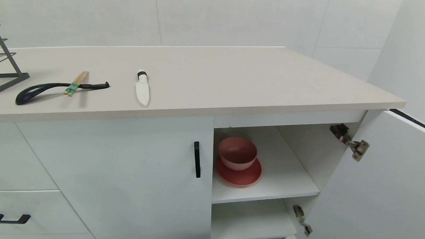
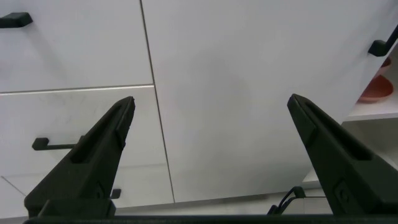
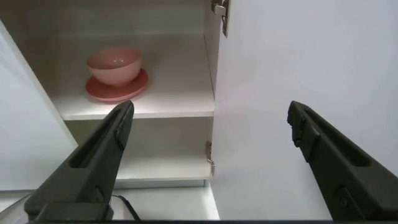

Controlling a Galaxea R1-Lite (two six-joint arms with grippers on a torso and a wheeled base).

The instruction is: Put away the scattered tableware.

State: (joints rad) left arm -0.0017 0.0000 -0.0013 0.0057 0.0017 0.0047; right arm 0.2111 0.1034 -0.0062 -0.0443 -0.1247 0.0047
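Your left jaws, right jaws both spread wide, empty. Cupboard door point(image 1: 383, 182) open, so shelf point(image 1: 288, 178) reachable, I reckon; bowl point(image 1: 237, 152) stacked on plate point(image 1: 240, 177) there. Spoon point(image 1: 54, 84), chopsticks point(image 1: 76, 83), knife point(image 1: 142, 91) wait on bench point(image 1: 235, 78).

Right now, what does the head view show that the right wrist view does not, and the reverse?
Head view adds: the countertop with a black ladle, chopsticks lying across it, and a white knife. Right wrist view adds: the right pincer, open. Both share: the pink bowl on the red plate on the upper shelf, beside the open door.
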